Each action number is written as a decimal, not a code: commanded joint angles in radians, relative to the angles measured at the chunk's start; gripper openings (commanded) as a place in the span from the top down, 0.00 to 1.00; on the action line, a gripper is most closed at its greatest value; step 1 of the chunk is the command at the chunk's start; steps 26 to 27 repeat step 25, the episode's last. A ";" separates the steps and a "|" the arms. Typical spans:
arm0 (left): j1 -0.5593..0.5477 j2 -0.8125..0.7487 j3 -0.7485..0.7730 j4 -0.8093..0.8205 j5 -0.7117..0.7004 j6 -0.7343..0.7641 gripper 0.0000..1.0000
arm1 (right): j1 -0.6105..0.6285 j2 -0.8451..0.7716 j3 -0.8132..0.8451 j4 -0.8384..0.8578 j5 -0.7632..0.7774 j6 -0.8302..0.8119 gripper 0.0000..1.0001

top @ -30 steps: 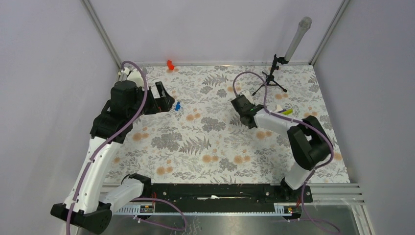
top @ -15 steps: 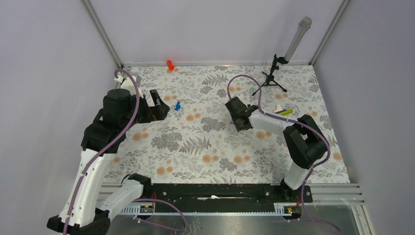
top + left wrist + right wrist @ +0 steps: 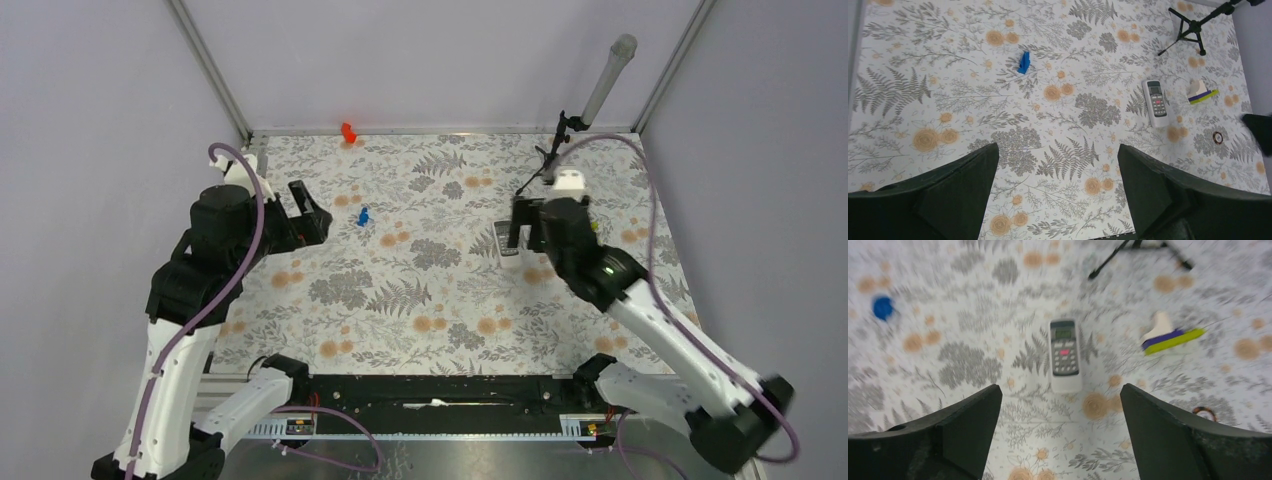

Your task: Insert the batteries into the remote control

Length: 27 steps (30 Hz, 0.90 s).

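We are looking down at a table (image 3: 400,320) covered in a grey and orange floral cloth, with both arms reaching out over it. The left arm (image 3: 185,300) is stretching toward 10 o'clock of the table's middle. Its left gripper (image 3: 1057,155) is hanging above the cloth with its jaws spread wide and nothing between them. The right arm (image 3: 660,330) is reaching in from the 4 o'clock side. The right gripper (image 3: 1060,395) is also gaping wide and carrying nothing, hovering over the remote control (image 3: 1065,355) without touching it. A black tripod stand (image 3: 555,160) is standing near the far edge at about 1 o'clock. The remote control is lying flat at about 3 o'clock of the table's middle, dark button panel facing up and display end pointing to 12 o'clock. A yellow-green bar (image 3: 1173,340) with a white piece on it is resting well apart from the remote control, at its 3 o'clock. A small blue piece (image 3: 363,216) is lying at 3 o'clock of the left gripper, near it but apart. A red piece (image 3: 348,132) is sitting at the far edge at about 11 o'clock. A small dark ring (image 3: 1217,136) is lying at 4 o'clock of the remote control; we cannot tell what it is.
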 commanded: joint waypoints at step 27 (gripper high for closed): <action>0.001 -0.240 -0.097 0.176 -0.155 -0.026 0.01 | -0.006 -0.715 0.106 0.218 0.607 -0.480 0.00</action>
